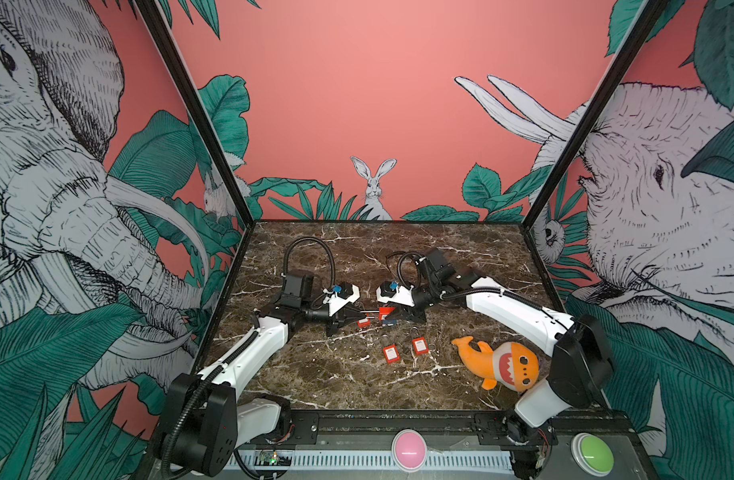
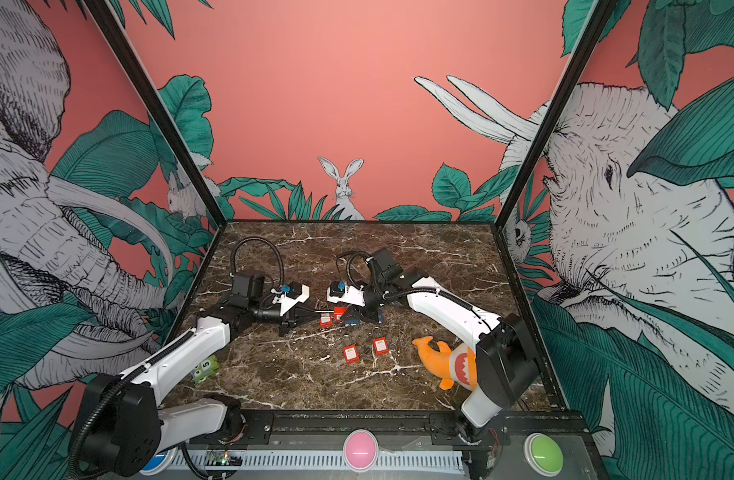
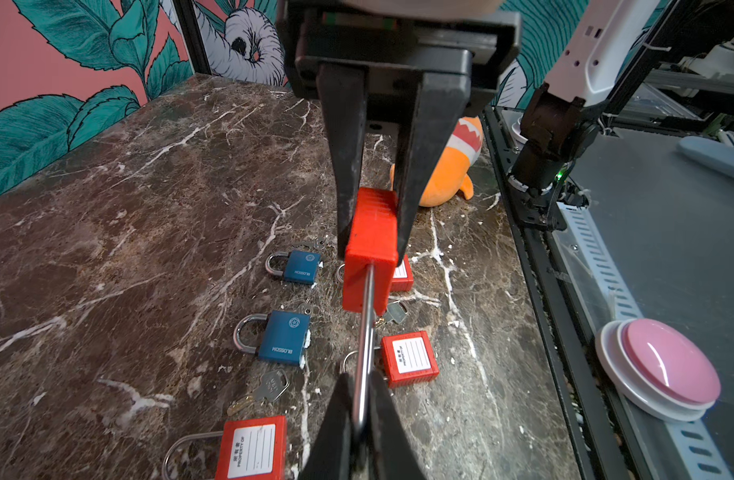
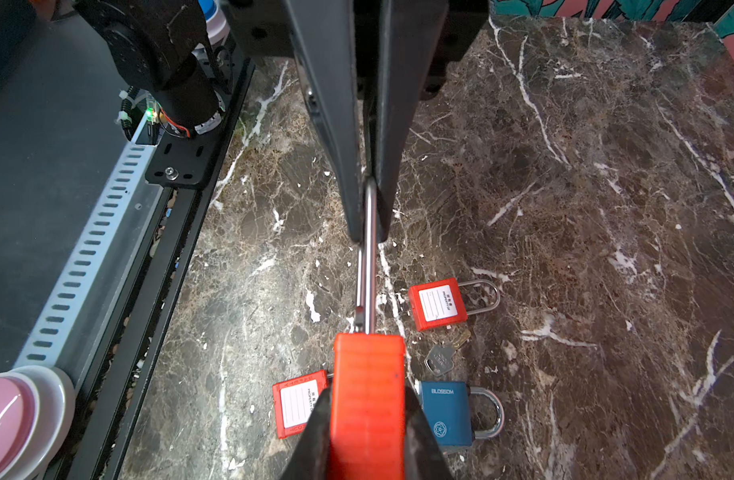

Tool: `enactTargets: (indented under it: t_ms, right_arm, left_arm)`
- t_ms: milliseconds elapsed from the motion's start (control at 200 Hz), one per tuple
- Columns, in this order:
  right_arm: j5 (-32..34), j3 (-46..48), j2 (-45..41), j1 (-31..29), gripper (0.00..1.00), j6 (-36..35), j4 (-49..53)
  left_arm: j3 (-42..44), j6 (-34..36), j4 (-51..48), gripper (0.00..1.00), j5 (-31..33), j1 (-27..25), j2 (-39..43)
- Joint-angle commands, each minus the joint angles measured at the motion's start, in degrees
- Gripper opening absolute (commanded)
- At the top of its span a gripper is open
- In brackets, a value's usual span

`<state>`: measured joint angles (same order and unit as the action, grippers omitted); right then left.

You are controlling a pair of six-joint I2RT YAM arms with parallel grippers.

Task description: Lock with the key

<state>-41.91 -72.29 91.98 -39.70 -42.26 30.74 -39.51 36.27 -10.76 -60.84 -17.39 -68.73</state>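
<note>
The left gripper (image 3: 359, 401) is closed on the steel shackle (image 3: 367, 332) of the red padlock (image 3: 369, 270). The right gripper (image 4: 367, 399) clamps the body of this padlock from the opposite end, so it hangs between both grippers above the marble table (image 4: 564, 208). A silver key (image 4: 440, 357) lies on the table just below the right gripper, beside a blue padlock (image 4: 448, 415).

- Back wall (image 1: 377, 83): pink, printed with a rabbit and green leaves.
- Side walls (image 1: 45, 187): line-drawn elephants among leaves.
- Posts (image 1: 208, 137): black, at the rear corners.
- Bench (image 1: 336, 382): dark brown marble, white veins.
- Front edge: black rail (image 1: 398, 424), slotted white strip (image 1: 357, 459), pink button (image 1: 409, 449), green button (image 1: 593, 453).
</note>
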Motion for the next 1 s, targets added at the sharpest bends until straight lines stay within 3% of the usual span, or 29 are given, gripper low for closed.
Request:
enactTargets:
  t_ms: [0, 305, 745, 996]
  right_arm:
    - [0.05, -1.53, 0.71, -0.55, 0.13, -1.47, -1.51]
    - [-0.10, -1.09, 0.98, -1.73, 0.12, -0.99, -6.62]
    - [-5.38, -0.31, 0.57, -1.09, 0.12, 0.77, -9.51]
    - [-3.14, 1.31, 0.46, -0.46, 0.13, 1.47, -15.35]
  left_arm:
    - [-1.00, 0.90, -0.54, 0.06, -2.93, -0.63, -0.48]
    - [-0.88, 1.02, 0.68, 0.00, -3.28, -1.84, -1.40]
    - [3.28, -0.43, 13.20, 0.00, 7.71, -9.05, 2.30]
    - [2.82, -5.23, 16.50, 0.00, 4.72, -10.37, 1.16]
